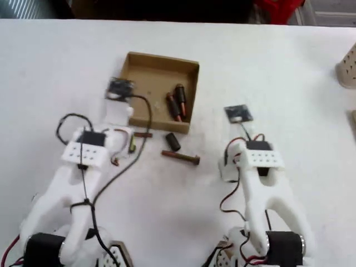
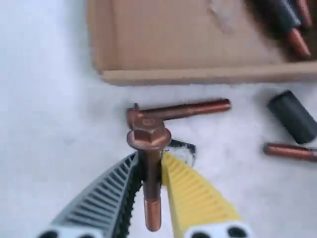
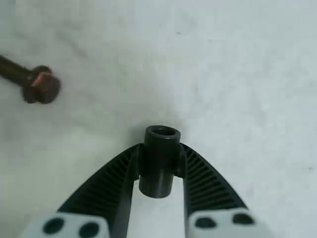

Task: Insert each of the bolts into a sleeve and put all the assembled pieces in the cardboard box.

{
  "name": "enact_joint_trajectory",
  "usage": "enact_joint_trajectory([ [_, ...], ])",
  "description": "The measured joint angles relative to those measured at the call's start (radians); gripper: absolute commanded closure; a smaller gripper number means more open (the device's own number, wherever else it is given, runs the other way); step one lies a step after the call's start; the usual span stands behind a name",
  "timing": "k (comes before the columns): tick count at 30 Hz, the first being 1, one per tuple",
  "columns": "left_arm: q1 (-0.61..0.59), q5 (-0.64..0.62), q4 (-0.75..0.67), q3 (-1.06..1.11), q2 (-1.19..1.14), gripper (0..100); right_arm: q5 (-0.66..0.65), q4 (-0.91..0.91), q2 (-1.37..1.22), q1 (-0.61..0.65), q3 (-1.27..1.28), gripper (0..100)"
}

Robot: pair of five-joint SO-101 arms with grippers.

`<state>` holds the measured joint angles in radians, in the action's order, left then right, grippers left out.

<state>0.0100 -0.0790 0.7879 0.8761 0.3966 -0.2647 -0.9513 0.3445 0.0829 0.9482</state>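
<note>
The left pincer [image 2: 150, 159] is closed on a copper-coloured flanged bolt [image 2: 148, 140]. The bolt is clamped by its shank between the grey finger [image 2: 111, 191] and the yellow finger [image 2: 190, 191], and its hexagonal head is held out past the fingertips toward the cardboard box [image 2: 198, 75]. This pincer is placed just in front of the box wall that faces the arms.

A second bolt [image 2: 183, 110] is laid on the white table [image 2: 49, 148] between the held head and that wall, lengthwise along it. Whether the two heads touch cannot be told. A loose black sleeve [image 2: 293, 116] is set just off the same wall, toward the right arm's side. A third bolt [image 2: 290, 151] is laid just beside it, farther from the box.

Inside the box, two sleeved bolts [image 1: 177, 101] are laid side by side against the wall on the right arm's side.

The right pincer [image 3: 159, 148] is closed on another black sleeve [image 3: 159, 166], which is gripped by its sides between both dark fingers. The sleeve's open bore is shown past the fingertips. A hexagonal bolt head [image 3: 40, 85] is seen on the table near it. The right arm [image 1: 261, 183] is held well apart from the box, beyond the third bolt.
</note>
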Motion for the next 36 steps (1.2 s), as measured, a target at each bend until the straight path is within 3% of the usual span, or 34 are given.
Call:
enact_joint_trajectory([
  [8, -0.164, -0.074, -0.018, -0.032, -0.057, 98, 0.216, 0.018, 0.000, 0.328, 0.000, 98.1],
  [15, -0.187, -0.077, -0.018, -0.052, -0.091, 98, 0.241, 0.135, 0.000, 0.505, 0.002, 98.1],
  [22, -0.218, -0.083, -0.048, -0.054, -0.091, 98, 0.250, 0.293, 0.000, 0.560, 0.002, 98.1],
  [28, -0.256, -0.155, -0.054, -0.054, -0.091, 98, 0.446, 0.388, 0.000, 0.563, 0.002, 98.2],
  [36, -0.264, -0.166, -0.054, -0.054, -0.091, 98, 0.488, 0.637, 0.000, 0.582, 0.127, 98.2],
])
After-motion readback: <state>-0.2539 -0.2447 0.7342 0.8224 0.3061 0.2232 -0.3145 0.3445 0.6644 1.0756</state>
